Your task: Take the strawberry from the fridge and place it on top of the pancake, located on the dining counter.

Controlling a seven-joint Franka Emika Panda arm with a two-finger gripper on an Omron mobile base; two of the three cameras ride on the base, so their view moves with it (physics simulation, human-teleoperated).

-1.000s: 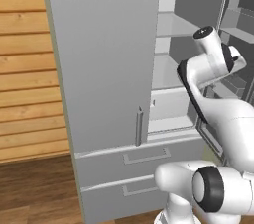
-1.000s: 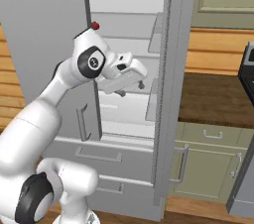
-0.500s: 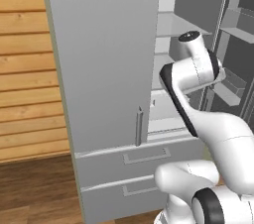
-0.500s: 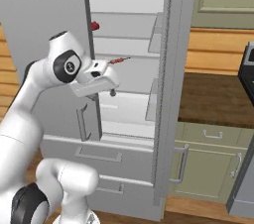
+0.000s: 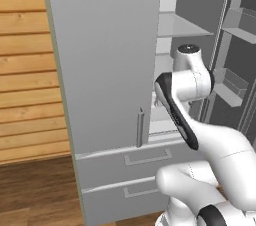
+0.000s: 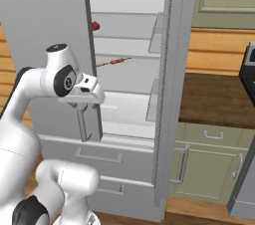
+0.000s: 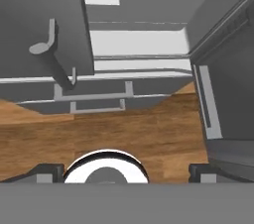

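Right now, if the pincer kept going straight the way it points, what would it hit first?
Probably the wooden floor in front of the fridge drawers; the open pincer looks down at it, though depth is unclear.

I can read no text, label, brand or number from here: the fridge [image 5: 110, 60] doors, its shelves and its drawers [image 5: 145, 160] all look plain and unmarked.

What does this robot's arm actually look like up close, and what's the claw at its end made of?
The arm is built of smooth, glossy white rounded segments, like fat tubes, joined by dark grey and black rings and round caps. A black strip runs along one segment in the left base view. No loose cables show. The claw is two small, dark grey, blocky finger tips set wide apart; its material cannot be told.
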